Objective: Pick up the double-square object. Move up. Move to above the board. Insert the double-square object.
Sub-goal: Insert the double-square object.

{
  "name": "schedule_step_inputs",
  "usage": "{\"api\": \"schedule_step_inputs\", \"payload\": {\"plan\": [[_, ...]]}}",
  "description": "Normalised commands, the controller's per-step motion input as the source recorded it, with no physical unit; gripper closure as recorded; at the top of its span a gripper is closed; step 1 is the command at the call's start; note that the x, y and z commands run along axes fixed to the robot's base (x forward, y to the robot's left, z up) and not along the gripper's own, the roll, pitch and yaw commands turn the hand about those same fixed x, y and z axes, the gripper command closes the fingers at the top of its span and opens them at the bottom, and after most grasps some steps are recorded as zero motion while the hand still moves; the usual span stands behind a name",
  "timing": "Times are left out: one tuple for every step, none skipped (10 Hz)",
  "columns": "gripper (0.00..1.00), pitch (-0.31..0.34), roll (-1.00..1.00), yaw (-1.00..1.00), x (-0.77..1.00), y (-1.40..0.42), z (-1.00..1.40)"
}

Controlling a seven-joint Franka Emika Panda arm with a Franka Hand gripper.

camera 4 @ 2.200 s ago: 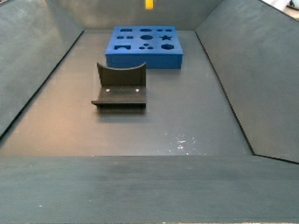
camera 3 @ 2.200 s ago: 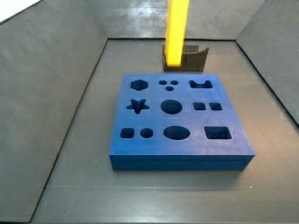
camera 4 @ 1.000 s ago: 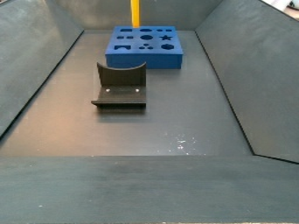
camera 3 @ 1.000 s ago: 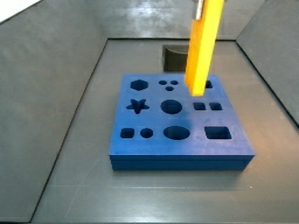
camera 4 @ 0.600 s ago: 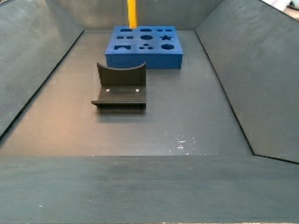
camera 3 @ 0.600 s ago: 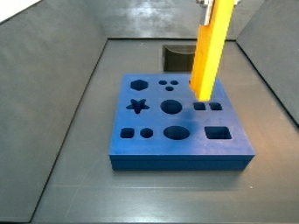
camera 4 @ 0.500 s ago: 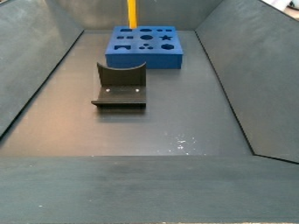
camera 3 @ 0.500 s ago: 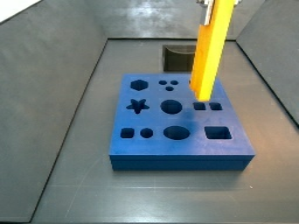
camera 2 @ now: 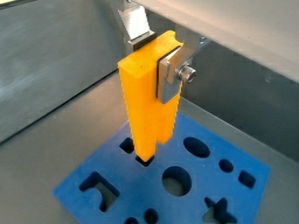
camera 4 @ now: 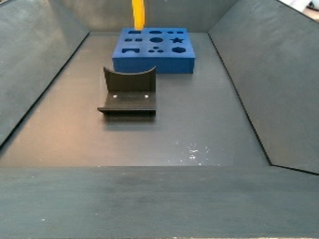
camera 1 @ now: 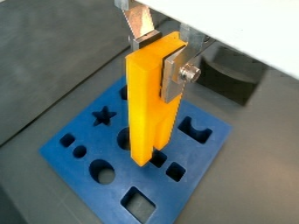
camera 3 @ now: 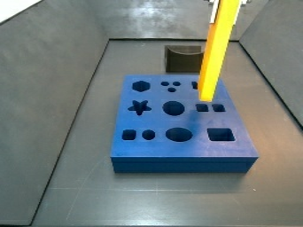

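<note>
Overhead, fingers (camera 1: 167, 45) gripping one bar (camera 1: 152, 101), one board (camera 1: 87, 138)

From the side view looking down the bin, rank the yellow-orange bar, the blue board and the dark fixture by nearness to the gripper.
The gripper sits at the far end.
1. The double-square object, clamped in the jaws, hanging upright.
2. The board, directly below at the far end.
3. The fixture, mid-floor, nearer the camera.
</note>
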Motion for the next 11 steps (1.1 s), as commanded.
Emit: {"api": "schedule_step_inputs", "payload": {"plan": [[1.00, 0.000, 0.00, -0.86, 0.18, 0.00, 0.00], [1.00, 0.000, 0.00, -0.88, 0.16, 0.00, 0.00], [1.00, 0.000, 0.00, -0.88, 0.17, 0.00, 0.00], [1.00, -0.003, 0.00, -0.89, 0.16, 0.00, 0.00], [1.00, -0.001, 0.00, -0.87, 0.18, 0.00, 0.00], [1.00, -0.001, 0.00, -0.86, 0.19, 0.00, 0.00], [1.00, -0.010, 0.00, -0.88, 0.17, 0.00, 0.00], [1.00, -0.016, 0.00, -0.90, 0.15, 0.00, -0.02], [1.00, -0.017, 0.00, -0.92, 0.12, 0.00, -0.01], [1.00, -0.027, 0.00, -0.94, 0.10, 0.00, -0.02], [1.00, -0.027, 0.00, -0.92, 0.12, 0.00, -0.03]]}}
